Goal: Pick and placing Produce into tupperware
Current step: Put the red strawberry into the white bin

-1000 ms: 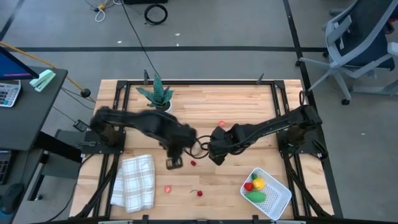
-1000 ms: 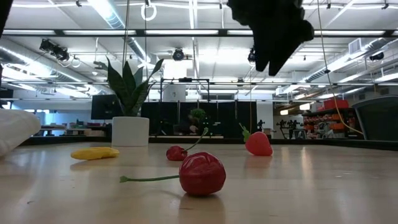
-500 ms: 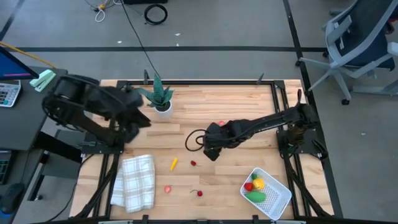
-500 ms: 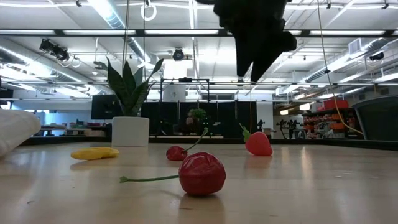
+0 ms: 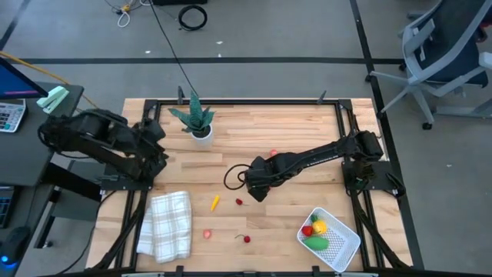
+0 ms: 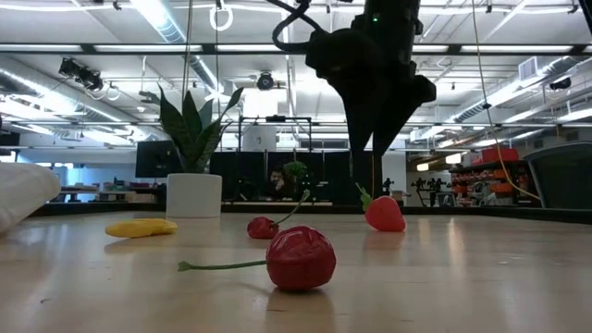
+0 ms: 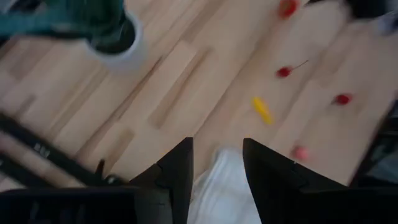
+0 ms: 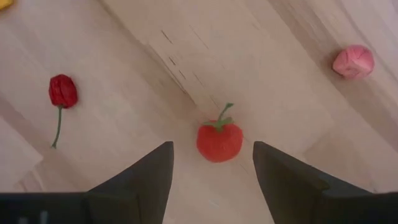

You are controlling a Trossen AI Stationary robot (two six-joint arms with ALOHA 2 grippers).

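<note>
My right gripper (image 5: 254,191) hangs open just above a red strawberry-like piece of produce (image 8: 219,141), touching nothing; the low view shows its fingertips (image 6: 366,174) above the piece (image 6: 385,214). Loose on the wood lie a yellow-orange piece (image 5: 215,202), a pink piece (image 5: 207,233), a stemmed cherry (image 5: 246,238) and another red piece (image 5: 274,153). The white tupperware (image 5: 344,245) at the near right holds a red, a yellow and a green piece. My left gripper (image 7: 217,146) is open and empty, drawn back at the table's left edge (image 5: 157,151).
A spiky green plant in a white pot (image 5: 198,123) stands at the far left. A folded white checked cloth (image 5: 166,224) lies at the near left, below my left gripper. Black frame rails (image 5: 350,123) border the table. Bare wood lies between the produce and the tupperware.
My left arm has swung away from over the yellow-orange piece toward the table's left edge, and the piece lies where it was. My right gripper has come down toward the strawberry-like piece.
</note>
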